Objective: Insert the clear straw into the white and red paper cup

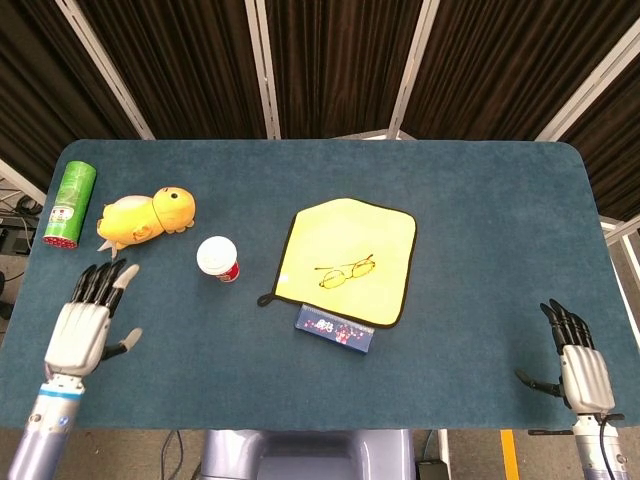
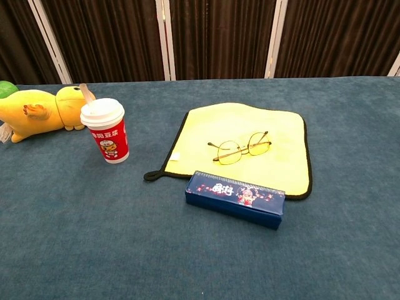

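The white and red paper cup (image 1: 218, 259) (image 2: 105, 130) stands upright on the blue table, left of the yellow cloth. The clear straw (image 2: 85, 95) sticks up at a slant out of its white lid. My left hand (image 1: 88, 322) hovers near the table's front left corner, well clear of the cup, fingers spread and empty. My right hand (image 1: 578, 364) rests at the front right edge, fingers apart and empty. Neither hand shows in the chest view.
A yellow plush duck (image 1: 145, 215) lies just behind and left of the cup, with a green can (image 1: 68, 204) further left. Glasses (image 1: 346, 271) lie on a yellow cloth (image 1: 345, 259), and a blue box (image 1: 335, 331) sits at its front edge.
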Controlling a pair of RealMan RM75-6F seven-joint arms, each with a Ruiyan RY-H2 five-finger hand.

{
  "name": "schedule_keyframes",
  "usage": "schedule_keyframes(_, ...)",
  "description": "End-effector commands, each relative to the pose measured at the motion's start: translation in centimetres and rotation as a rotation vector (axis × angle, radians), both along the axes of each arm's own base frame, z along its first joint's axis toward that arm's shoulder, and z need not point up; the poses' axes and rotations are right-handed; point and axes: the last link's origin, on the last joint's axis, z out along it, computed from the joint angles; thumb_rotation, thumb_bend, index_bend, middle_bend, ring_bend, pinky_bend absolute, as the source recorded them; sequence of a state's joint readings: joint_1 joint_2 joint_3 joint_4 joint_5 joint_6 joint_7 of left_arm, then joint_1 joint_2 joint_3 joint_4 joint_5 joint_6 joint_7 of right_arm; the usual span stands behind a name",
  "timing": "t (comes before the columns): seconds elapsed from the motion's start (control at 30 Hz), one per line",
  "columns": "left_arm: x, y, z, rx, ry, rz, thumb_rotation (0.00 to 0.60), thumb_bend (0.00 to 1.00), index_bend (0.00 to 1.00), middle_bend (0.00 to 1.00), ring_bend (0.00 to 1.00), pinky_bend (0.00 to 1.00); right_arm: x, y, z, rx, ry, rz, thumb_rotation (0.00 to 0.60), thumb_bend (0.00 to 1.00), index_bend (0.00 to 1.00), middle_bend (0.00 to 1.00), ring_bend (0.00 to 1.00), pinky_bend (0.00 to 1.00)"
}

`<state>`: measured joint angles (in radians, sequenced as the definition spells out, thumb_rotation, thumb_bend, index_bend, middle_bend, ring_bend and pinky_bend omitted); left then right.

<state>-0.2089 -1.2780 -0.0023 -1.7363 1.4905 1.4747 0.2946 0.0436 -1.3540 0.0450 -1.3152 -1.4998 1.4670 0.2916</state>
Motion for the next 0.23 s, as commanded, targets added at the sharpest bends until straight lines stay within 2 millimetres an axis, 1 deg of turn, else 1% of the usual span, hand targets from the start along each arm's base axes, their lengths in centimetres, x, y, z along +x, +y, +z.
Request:
schedule_keyframes(0.03, -2.2, -1.6, -0.3, -0.016, 0.080, 0.049, 0.600, 0.23, 0.00, 0.00, 0.00, 0.00, 0.1, 0.0, 0.0, -0.002, 0.002, 0.006, 0.600, 0.07, 0.00, 0.00, 0.00, 0.00)
schedule_keyframes(0.1, -2.8, -2.1, -0.3, -0.021, 0.104, 0.067, 0.600, 0.22, 0.00, 0.00, 0.00, 0.00, 0.1, -0.1, -0.1, -0.002, 0.005, 0.010, 0.600, 0.07, 0.00, 0.00, 0.00, 0.00)
schedule_keyframes(0.23, -3.5, -2.6, -0.3, -0.027, 0.119, 0.084, 0.600, 0.22, 0.00, 0.00, 0.00, 0.00, 0.1, -0.1, -0.1, -0.005, 0.009, 0.013, 0.600, 0.07, 0.00, 0.00, 0.00, 0.00)
